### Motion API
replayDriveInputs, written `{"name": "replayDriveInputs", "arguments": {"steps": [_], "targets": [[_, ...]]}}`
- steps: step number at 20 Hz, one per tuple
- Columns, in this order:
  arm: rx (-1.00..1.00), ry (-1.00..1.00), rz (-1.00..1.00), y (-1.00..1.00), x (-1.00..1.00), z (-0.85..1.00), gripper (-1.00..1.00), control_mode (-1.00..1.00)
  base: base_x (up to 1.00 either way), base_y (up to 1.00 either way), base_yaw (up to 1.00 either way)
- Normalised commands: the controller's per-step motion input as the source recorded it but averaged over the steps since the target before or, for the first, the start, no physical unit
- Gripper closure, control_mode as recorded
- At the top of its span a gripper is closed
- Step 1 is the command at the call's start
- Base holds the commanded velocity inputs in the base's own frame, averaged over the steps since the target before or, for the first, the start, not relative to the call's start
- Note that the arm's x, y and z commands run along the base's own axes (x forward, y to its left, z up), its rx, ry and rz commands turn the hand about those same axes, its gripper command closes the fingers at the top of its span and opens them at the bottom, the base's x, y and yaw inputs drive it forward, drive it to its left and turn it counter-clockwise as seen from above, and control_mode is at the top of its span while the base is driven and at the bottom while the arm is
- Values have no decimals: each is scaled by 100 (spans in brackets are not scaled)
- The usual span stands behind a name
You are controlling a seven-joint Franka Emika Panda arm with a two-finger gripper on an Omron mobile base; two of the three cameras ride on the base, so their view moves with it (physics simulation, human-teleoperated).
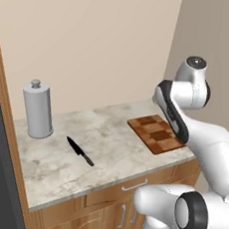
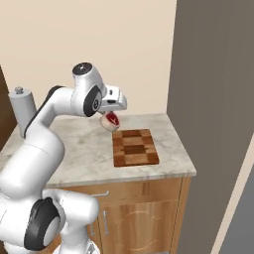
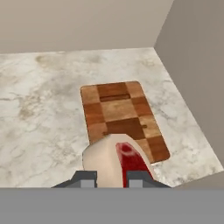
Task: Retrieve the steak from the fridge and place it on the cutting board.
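Fingers (image 3: 110, 179) clamping tight on steak (image 3: 118, 159), hanging above cutting board (image 3: 122, 120), near its tabletop-side edge.

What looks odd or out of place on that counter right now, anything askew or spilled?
Nothing is spilled or damaged. The one loose end is a black knife lying bare on the countertop, apart from the cutting board. The steak is off the board, pinched in the gripper in the air near the board's edge.
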Motion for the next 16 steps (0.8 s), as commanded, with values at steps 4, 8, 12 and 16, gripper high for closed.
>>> {"name": "replayDriveInputs", "arguments": {"steps": [4, 8, 12, 16], "targets": [[0, 0, 15, -39, 49, -39, 100, -100, 0, 0, 0], [0, 0, 17, -36, 47, -42, 100, -100, 0, 0, 0], [-3, 0, 16, -4, 46, -47, 100, -100, 0, 0, 0], [-9, 0, 14, 0, 39, -61, 100, -100, 0, 0, 0]]}}
